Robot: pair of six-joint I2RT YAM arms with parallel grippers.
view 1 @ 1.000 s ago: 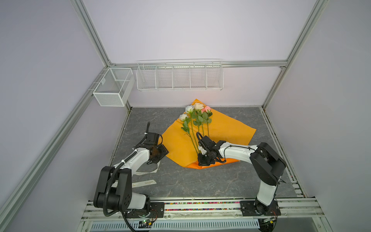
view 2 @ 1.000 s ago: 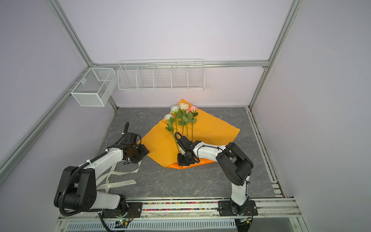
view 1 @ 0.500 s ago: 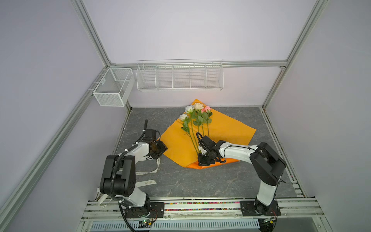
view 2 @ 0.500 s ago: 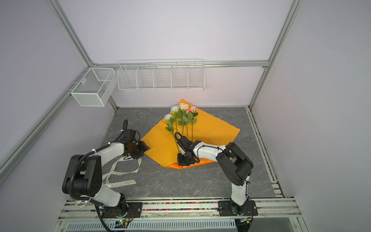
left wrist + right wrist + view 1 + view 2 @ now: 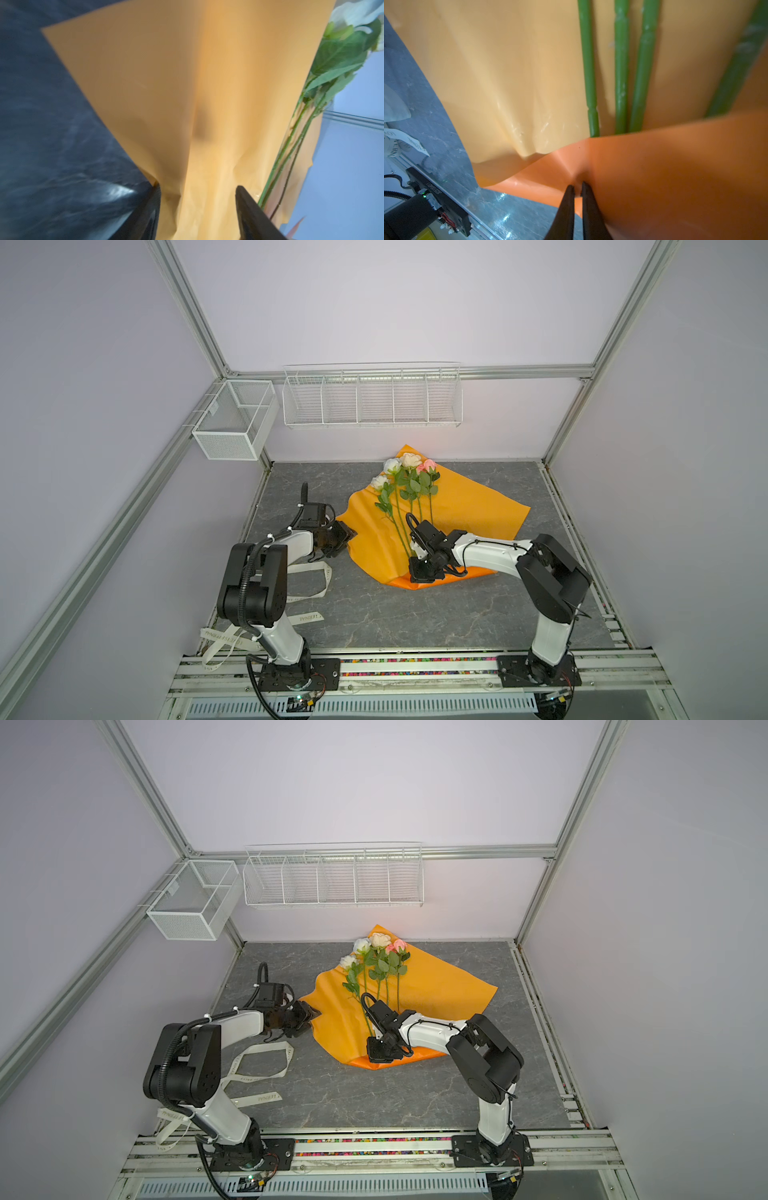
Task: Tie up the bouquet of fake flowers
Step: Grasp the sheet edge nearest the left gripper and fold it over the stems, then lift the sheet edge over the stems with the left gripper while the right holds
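**Five roses on one orange sheet, one of my grippers at each edge**

One bouquet (image 5: pixel 409 485) lies on one sheet of paper (image 5: pixel 469 506) in the middle of the table (image 5: pixel 415 614), heads toward the back wall. In both top views I count five blooms: two white, one cream and two pink. Each is a rounded, layered head above toothed green leaves. Five thin stems (image 5: pixel 588 72), green and waxy with ridged joints, run side by side toward my right gripper (image 5: pixel 578 186). Three are sharp in the right wrist view and a fourth is blurred.

The paper is smooth and faintly glossy. It is pale orange on the face under the flowers and deeper orange on the other. Its near corner is folded over the stem ends, showing the deeper side. My right gripper has its two black fingers pressed almost together, pinching that fold.

My left gripper (image 5: pixel 198 189) is at the sheet's left corner, which is raised off the table. Its two fingers stand spread with the paper running between them. Whether either finger presses on the paper I cannot tell.

One ribbon (image 5: pixel 306 618), flat and cream with dark printed letters, lies in loose loops by my left arm's base, apart from the paper. The table is grey with marble veining.

Two white wire holders hang on the walls. One is a mesh box (image 5: pixel 228 427) on the left wall. The other is a long rack (image 5: pixel 372 406) of five compartments on the back wall.
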